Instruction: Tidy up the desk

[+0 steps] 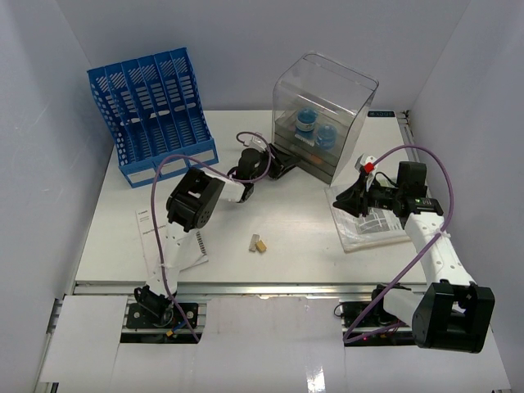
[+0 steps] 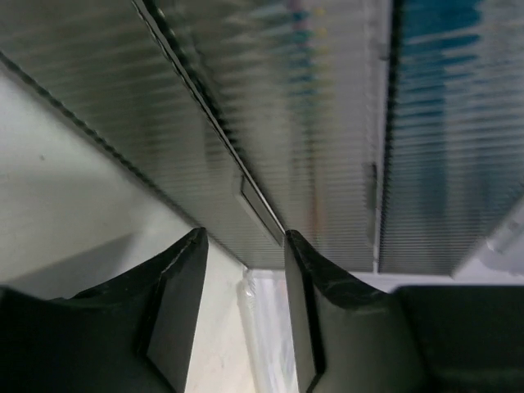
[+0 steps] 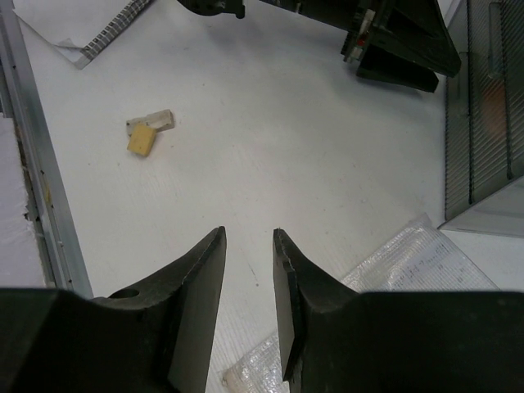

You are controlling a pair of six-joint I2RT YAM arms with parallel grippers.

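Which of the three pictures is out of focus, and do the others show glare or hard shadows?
Left wrist view: the clear drawer box is too near, blurred and striped. Right wrist view: sharp; faint sheen on the plastic sleeve. Top view: even light, only soft shadows on the desk.

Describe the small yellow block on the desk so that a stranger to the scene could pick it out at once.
On the white desk, look at the open middle just behind the front rail. Two tiny blocks lie together there: the yellow block is squarish and nearer the rail, while the pale block beside it is longer and whitish.
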